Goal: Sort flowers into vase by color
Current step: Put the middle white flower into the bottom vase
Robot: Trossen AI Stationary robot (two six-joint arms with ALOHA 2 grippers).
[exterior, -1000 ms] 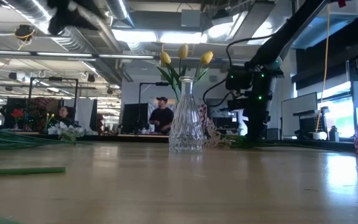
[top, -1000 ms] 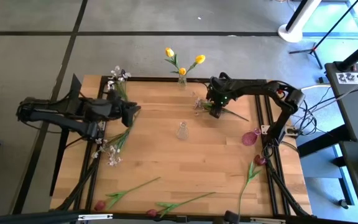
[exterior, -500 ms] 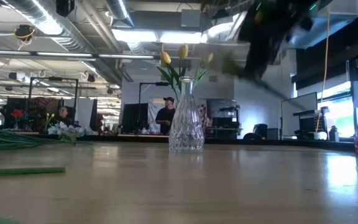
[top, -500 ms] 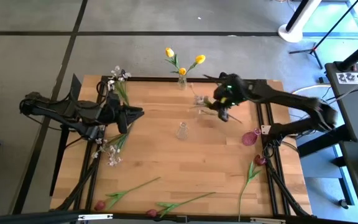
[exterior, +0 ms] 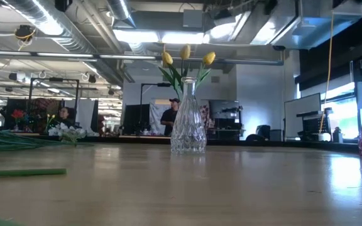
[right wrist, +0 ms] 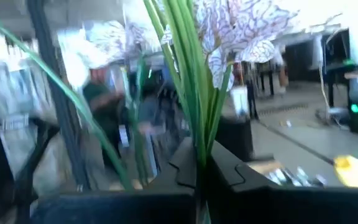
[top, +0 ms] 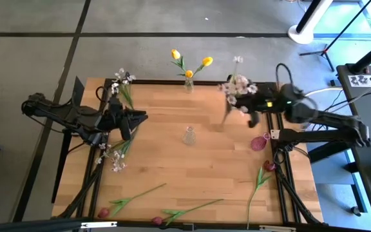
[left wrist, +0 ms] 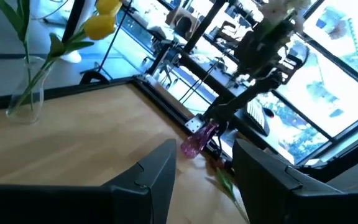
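Note:
My right gripper [top: 246, 106] is high above the table's far right part, shut on a spray of white-pink blossoms [top: 237, 84]; the spray also shows in the right wrist view [right wrist: 229, 31]. My left gripper [top: 138, 117] hovers open and empty over the left middle of the table [left wrist: 207, 180]. A clear vase [top: 188, 135] stands empty at the table's middle. Another clear vase [top: 188, 82] at the far edge holds yellow tulips [top: 205, 62]. A pink vase [top: 259, 142] stands at the right. Neither gripper shows in the low view. My right gripper pinches the spray's bundle of green stems [right wrist: 196, 146] between its two fingers, below the blossoms. The fingers come from the table's right and lie across the stems. The spray is lifted clear, blossoms uppermost, its stem end [top: 225, 121] hanging free below.
More white-pink sprays lie at the left [top: 116, 156] and at the far left corner [top: 122, 80]. Dark red tulips lie along the near edge [top: 134, 196] [top: 189, 210] and at the near right [top: 260, 179]. A person [exterior: 170, 118] stands in the room beyond the table.
My right gripper has risen from the table, carrying the white-pink spray. The spray, which lay on the table, is now lifted clear and turned with its blossoms up.

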